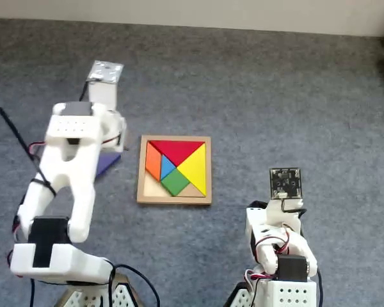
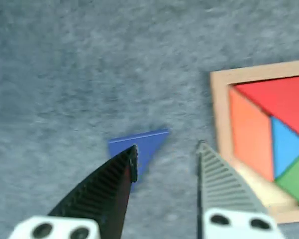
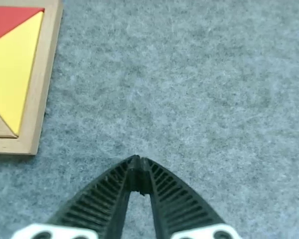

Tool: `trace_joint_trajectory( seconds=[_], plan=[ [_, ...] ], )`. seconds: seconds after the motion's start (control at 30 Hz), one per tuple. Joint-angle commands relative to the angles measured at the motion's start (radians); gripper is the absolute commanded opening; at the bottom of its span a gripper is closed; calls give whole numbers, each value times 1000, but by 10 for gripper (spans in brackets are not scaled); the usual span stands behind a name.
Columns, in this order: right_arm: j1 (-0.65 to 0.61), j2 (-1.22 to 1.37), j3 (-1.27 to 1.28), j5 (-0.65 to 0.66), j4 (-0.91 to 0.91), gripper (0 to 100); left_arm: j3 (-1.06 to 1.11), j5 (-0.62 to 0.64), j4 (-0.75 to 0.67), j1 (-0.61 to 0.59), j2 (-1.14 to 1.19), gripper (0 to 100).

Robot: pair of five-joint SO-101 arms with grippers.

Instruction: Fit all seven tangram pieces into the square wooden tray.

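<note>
The square wooden tray [image 1: 174,201] lies mid-carpet holding red, yellow, orange, light blue, green and wood-coloured pieces, with bare wood at its near left corner. A dark blue triangle [image 1: 107,164] lies on the carpet left of the tray, partly under the left arm. In the left wrist view my left gripper [image 2: 167,152] is open just above that blue triangle [image 2: 145,146], its black fingertip over the piece's edge, the tray's rim [image 2: 219,107] beside it. My right gripper [image 3: 139,164] is shut on nothing over bare carpet, off the tray's [image 3: 40,99] near right corner.
Grey carpet surrounds everything. The right arm [image 1: 281,249] sits folded near its base at the front right. A pale wall strip runs along the far edge. Open carpet lies beyond and to the right of the tray.
</note>
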Motion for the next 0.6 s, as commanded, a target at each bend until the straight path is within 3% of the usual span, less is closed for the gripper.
trace_joint_trajectory(
  seconds=[0.0,0.23,0.57],
  plan=[
    [13,-8,148,2,-2,9,2,-170,9,-84,-5,318],
    [13,-8,148,2,-2,9,-73,-450,5,-108,148,283],
    [13,-8,148,2,-2,9,-231,-528,11,-130,374,274]
  ],
)
